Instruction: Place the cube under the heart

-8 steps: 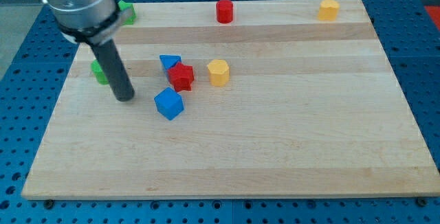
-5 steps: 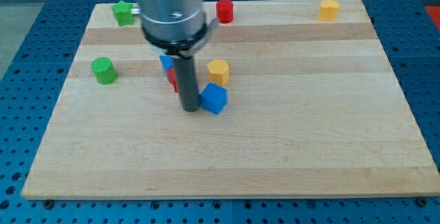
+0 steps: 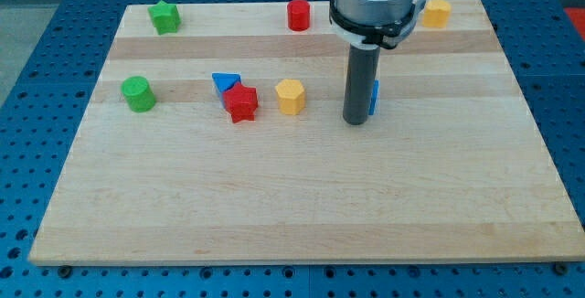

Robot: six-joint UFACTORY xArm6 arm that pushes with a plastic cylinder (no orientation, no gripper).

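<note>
The blue cube [image 3: 373, 97] sits right of the board's middle, mostly hidden behind my rod; only a thin blue sliver shows at the rod's right side. My tip [image 3: 356, 121] rests on the board just left of and below the cube, touching or nearly touching it. The yellow heart-like block [image 3: 438, 12] lies at the view's top right corner of the board, well above and to the right of the cube.
A yellow hexagon-like block [image 3: 290, 96], a red star [image 3: 241, 102] and a blue triangle [image 3: 225, 82] sit left of my tip. A green cylinder [image 3: 138, 93] and a green star [image 3: 164, 16] are at the left, and a red cylinder [image 3: 299, 15] at the top.
My rod swept from the board's left to right of centre, pushing the blue cube rightward and a little upward past the yellow hexagon-like block. The other blocks stayed put.
</note>
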